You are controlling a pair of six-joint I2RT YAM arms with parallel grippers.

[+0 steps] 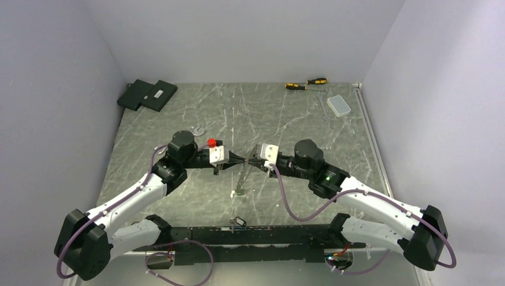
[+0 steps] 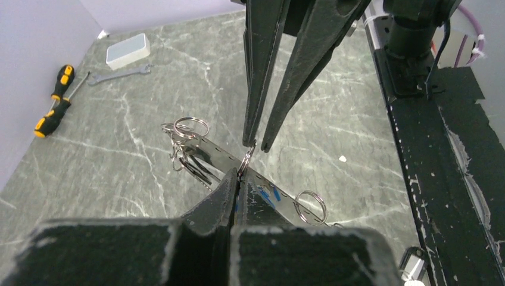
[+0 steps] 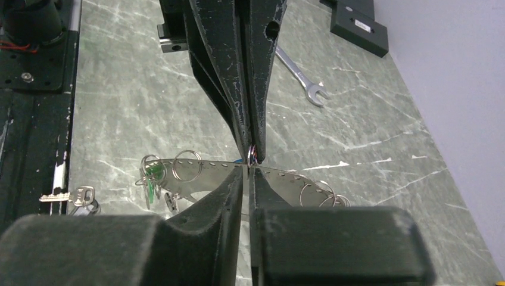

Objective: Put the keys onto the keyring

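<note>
The keyring is a silvery perforated band (image 2: 214,152) carrying several small split rings. It hangs between both grippers above the table (image 1: 240,179). My left gripper (image 2: 240,173) is shut on one small split ring (image 2: 246,156). My right gripper (image 3: 248,170) meets it tip to tip (image 1: 247,161), its jaws a narrow gap apart with the same ring (image 3: 249,159) between them. The green key (image 3: 153,179) hangs on a ring at one end of the band. A bit of blue (image 3: 255,154) shows at the left fingertips; whether it is the blue key I cannot tell.
A loose silver key (image 3: 65,195) lies by the black front rail (image 1: 238,221). One wrench (image 3: 301,77) lies near the left arm, another (image 1: 322,104) by a white box (image 1: 340,105). Yellow-and-black screwdrivers (image 1: 306,83) and black boxes (image 1: 147,94) sit at the back.
</note>
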